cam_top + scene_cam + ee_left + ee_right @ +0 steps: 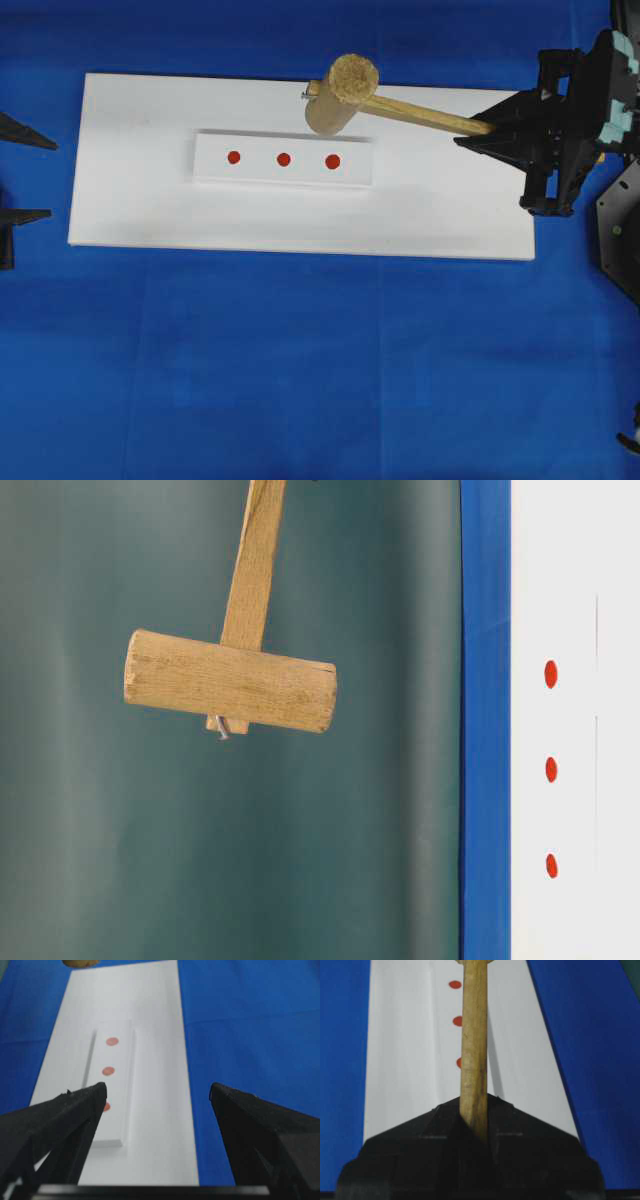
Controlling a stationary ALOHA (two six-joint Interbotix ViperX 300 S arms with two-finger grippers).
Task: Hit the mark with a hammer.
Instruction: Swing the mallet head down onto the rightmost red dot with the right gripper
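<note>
The right gripper (pixel 485 128) clamps the end of the hammer (pixel 345 92) handle, holding the wooden mallet raised clear above the white board (pixel 130 200); its head hangs over the board's far edge, just beyond the strip (pixel 255 172) bearing three red marks (pixel 283 159); the left gripper (pixel 157 1092) stands wide open, empty, at the board's opposite end.

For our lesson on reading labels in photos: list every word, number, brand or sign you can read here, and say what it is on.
No words, numbers or brand names can be read in any view.
The only markings: three plain red dots on the small white rectangular block.
The light-brown wooden mallet and the large white board carry no print.
</note>
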